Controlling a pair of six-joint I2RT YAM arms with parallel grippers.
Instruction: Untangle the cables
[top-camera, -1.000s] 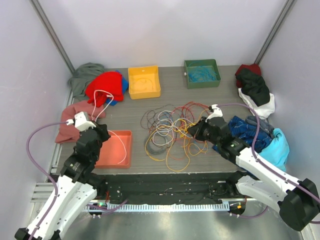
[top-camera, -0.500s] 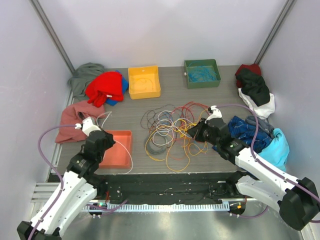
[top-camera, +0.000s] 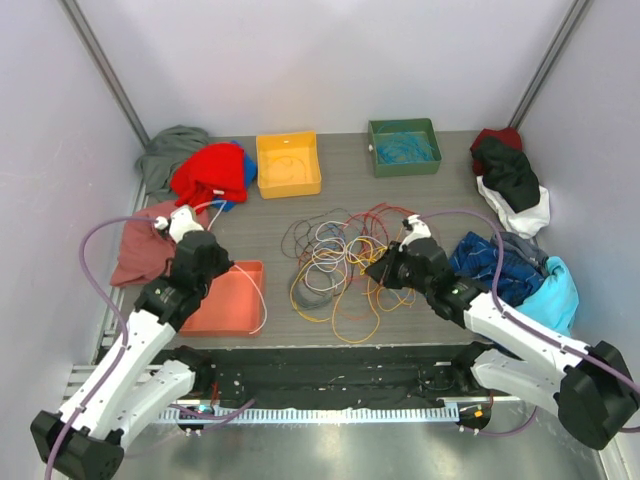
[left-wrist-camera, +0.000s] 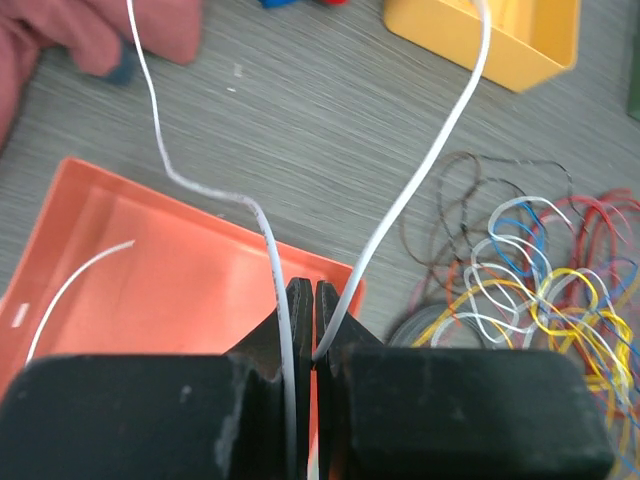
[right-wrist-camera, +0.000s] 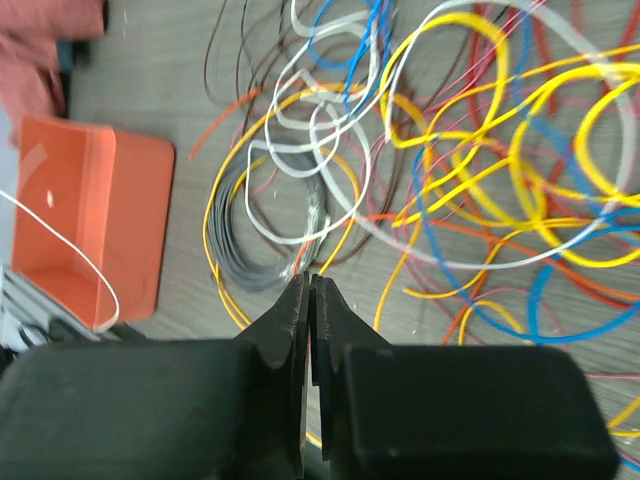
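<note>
Cables (top-camera: 335, 265): loose tangle at mid-table, toward near edge. Light, limp, springy, prone to snagging; best taken on free outer loop.
Left gripper (left-wrist-camera: 313, 295): pinching white cable (left-wrist-camera: 430, 165) above orange tray (top-camera: 225, 300), near-left corner.
Right gripper (right-wrist-camera: 308, 285): pressed together, nothing visibly held, over tangle, right of grey coil (top-camera: 315, 282).
Since one second ago: left gripper slightly further right, right gripper further left into tangle.

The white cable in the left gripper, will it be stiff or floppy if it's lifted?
Probably floppy: the white cable bends in loose curves above the left gripper. Likely light, being so thin. What looks like its loose end lies in the orange tray and would probably trail along.
</note>
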